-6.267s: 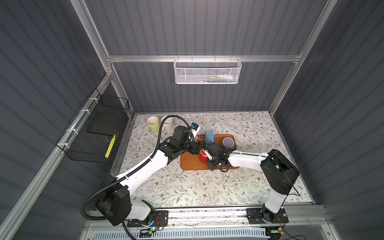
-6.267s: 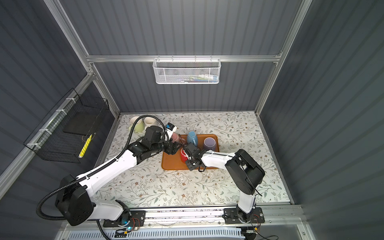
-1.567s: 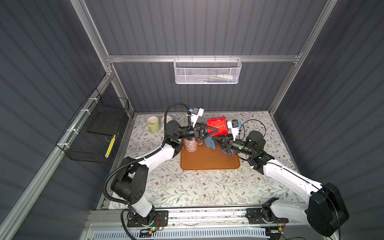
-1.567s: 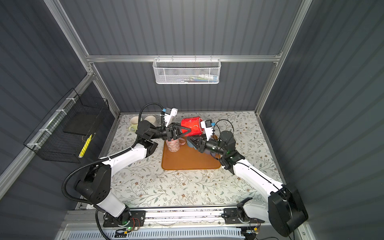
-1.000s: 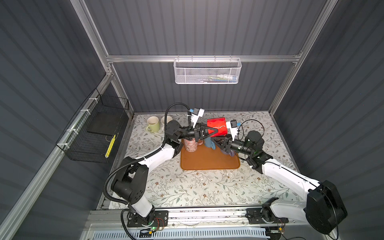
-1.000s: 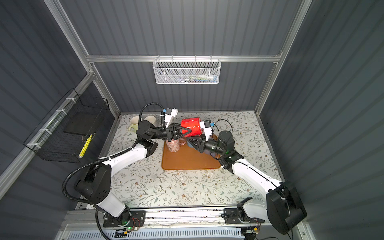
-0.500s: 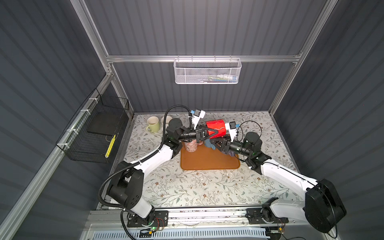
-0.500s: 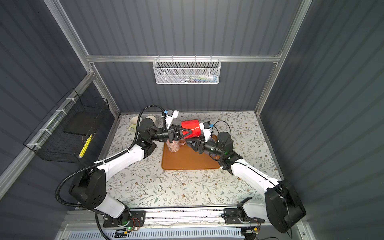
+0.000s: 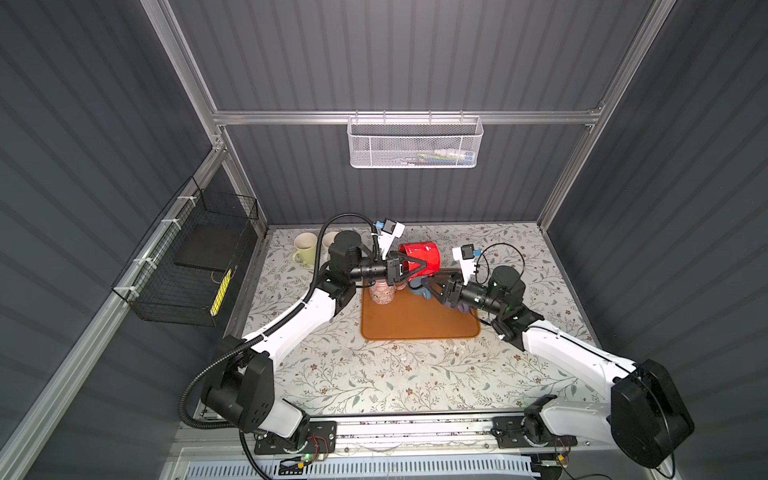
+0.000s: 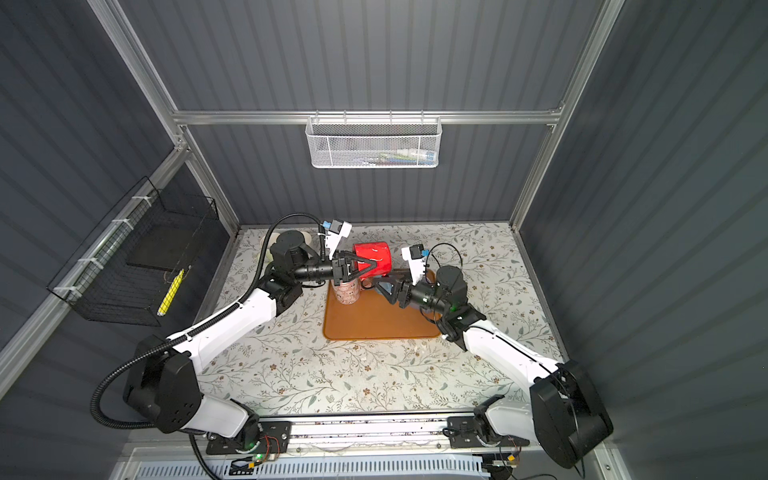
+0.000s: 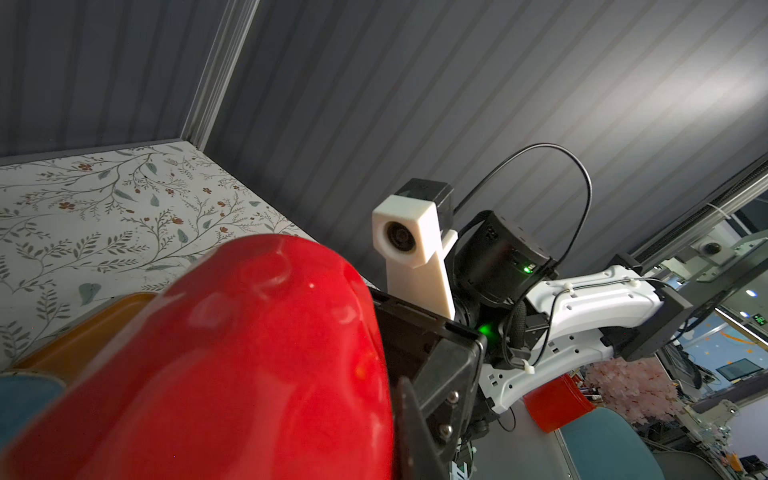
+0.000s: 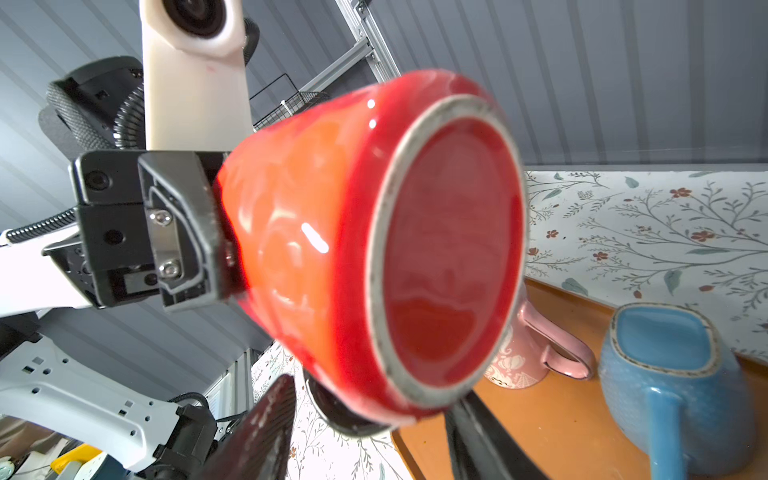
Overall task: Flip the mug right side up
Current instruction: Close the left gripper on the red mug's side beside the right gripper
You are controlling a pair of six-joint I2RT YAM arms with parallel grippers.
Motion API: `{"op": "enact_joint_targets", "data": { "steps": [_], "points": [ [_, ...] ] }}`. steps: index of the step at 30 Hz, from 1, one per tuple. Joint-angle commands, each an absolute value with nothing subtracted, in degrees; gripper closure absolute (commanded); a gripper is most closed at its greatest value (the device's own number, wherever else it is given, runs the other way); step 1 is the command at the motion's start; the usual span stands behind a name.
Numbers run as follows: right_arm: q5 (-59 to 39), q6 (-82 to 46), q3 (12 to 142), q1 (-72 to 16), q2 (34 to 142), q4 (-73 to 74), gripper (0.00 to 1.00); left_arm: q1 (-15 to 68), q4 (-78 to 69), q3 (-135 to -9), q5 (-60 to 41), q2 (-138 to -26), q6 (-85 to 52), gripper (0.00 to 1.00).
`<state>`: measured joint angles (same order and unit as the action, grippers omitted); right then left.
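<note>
Top views look down from overhead — wrist cameras [image 11: 401, 237], close in, face each other across the mug [image 12: 332, 249].

mug [image 9: 430, 253]: glossy red, faintly dimpled wall, bare grey ring round the flat base | pose: on its side, base to the right, mouth to the left | state: held aloft, left fingers [image 9: 409, 266] pinching the mouth end | place: above the back edge of the orange tray [image 9: 415, 328]

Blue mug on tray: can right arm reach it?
Probably yes: blue mug sits beside the open right end effector, nothing between; the left end effector holds the red mug higher up.
</note>
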<state>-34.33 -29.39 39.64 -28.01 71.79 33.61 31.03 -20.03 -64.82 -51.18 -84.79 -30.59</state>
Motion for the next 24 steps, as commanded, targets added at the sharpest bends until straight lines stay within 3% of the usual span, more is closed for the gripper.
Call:
{"op": "enact_joint_targets", "data": {
  "steps": [1,11,24],
  "points": [
    [-33.82,-29.02,39.28,-27.77,70.74,36.51,0.40,30.96,-15.27,-68.53,-49.68,-81.70,-24.56,1.00],
    [-33.91,-29.34,38.80,-27.65,70.98,36.91,0.39,30.62,2.52,-74.60,-42.45,-81.13,-14.67,1.00],
    [-33.83,-29.37,38.72,-27.56,71.16,36.91,0.39,30.47,13.33,-79.81,-35.64,-81.24,-8.22,1.00]
  ]
}}
